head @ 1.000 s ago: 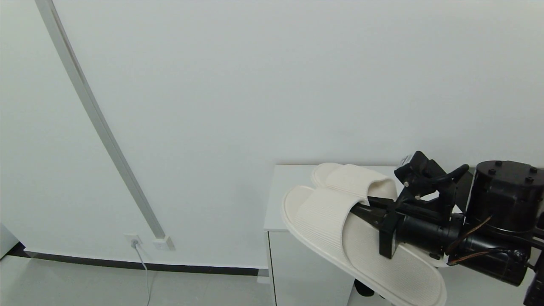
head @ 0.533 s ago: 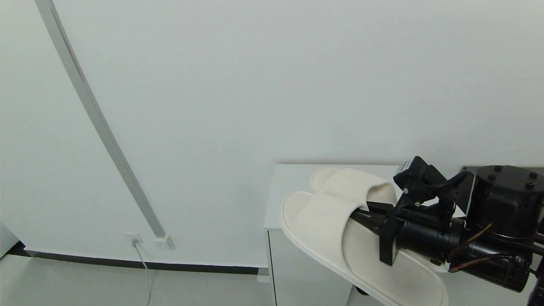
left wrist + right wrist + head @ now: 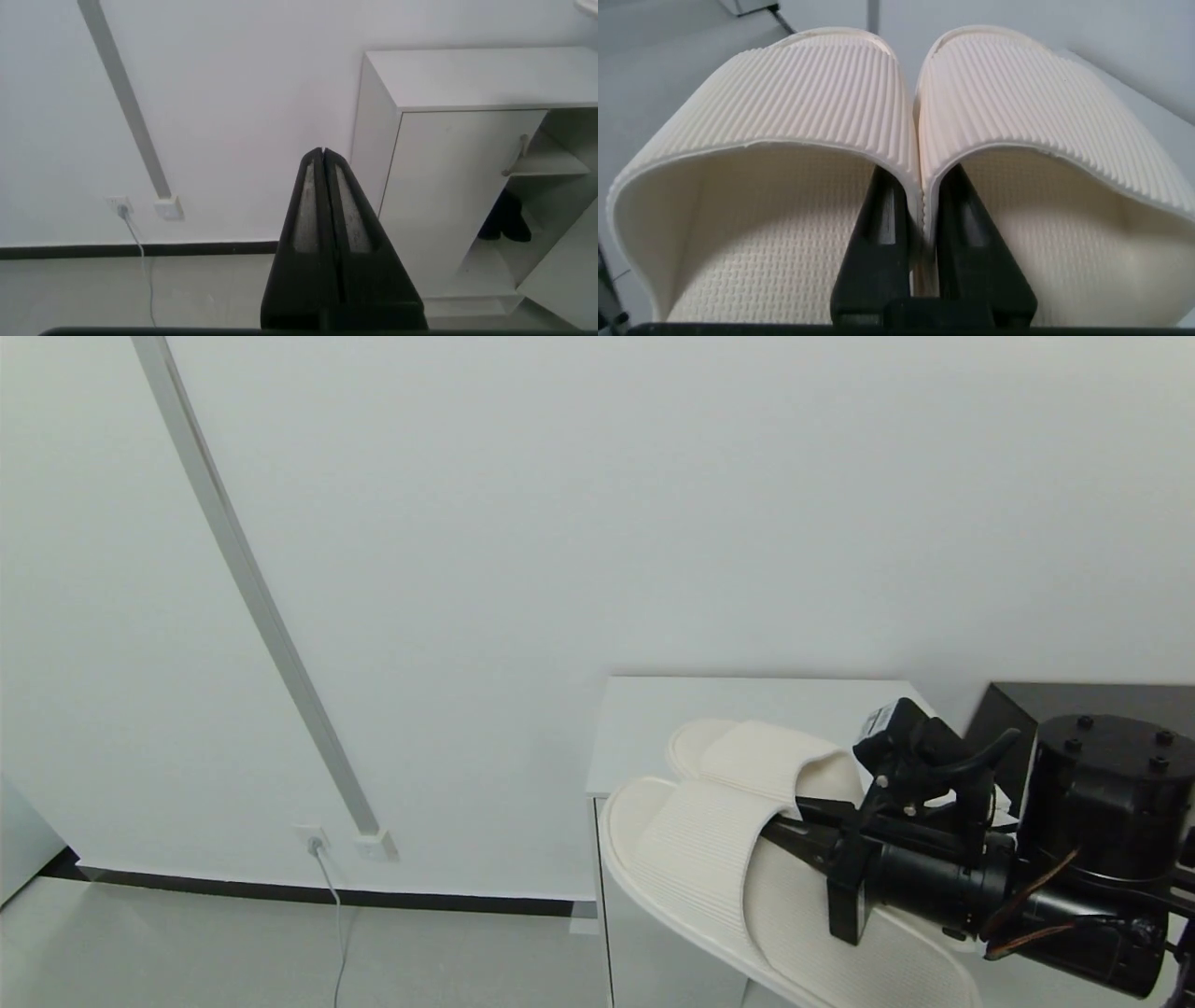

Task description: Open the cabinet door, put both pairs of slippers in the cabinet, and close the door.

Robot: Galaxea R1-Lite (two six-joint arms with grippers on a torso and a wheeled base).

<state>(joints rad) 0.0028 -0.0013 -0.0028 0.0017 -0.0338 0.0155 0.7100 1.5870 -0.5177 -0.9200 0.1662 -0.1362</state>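
Because the two slippers (image 3: pixel 822 112) must travel as one pair, my right end effector (image 3: pixel 915 210) pinches their adjoining strap edges together, one finger inside each; they hang in the air just in front of the white cabinet (image 3: pixel 747 709), not yet inside; its compartment (image 3: pixel 551 196) stands open, ready to receive them, I judge; my left end effector (image 3: pixel 322 210) is pressed together, empty, held apart.

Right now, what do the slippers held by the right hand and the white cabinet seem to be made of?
The slippers: probably soft foam or rubber, cream and matte; the straps are ribbed and the insoles carry a fine moulded grid. The cabinet: likely laminated board, white with a smooth, dull finish; flat panels with crisp, thin edges.
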